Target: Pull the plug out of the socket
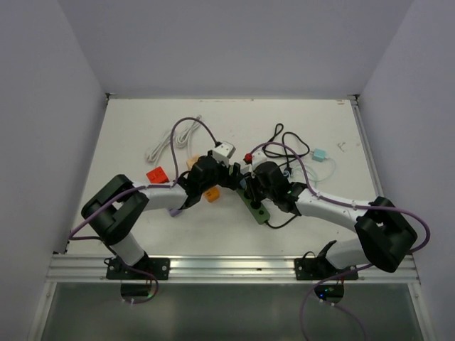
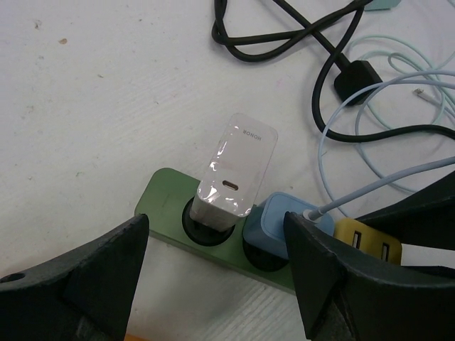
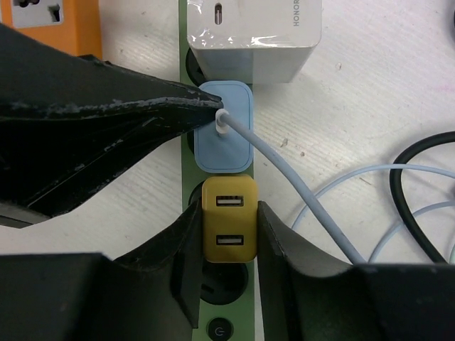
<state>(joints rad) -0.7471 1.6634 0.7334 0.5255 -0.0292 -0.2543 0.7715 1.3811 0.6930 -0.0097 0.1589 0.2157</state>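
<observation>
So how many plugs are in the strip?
3 on the green strip: white charger at one end, blue charger beside it, then yellow charger, in the right gripper.

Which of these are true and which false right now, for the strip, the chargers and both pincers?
1. The green power strip holds three chargers: white charger, blue charger, yellow charger. True.
2. The right pincer has a finger against each side of the yellow charger. True.
3. A cable runs into the yellow charger. False: both its ports are empty; the pale blue cable enters the blue charger.
4. The white charger lies loose on the table. False: it sits in the strip's end socket.
5. The left pincer is shut. False: its fingers stand wide apart near the white and blue chargers.
</observation>
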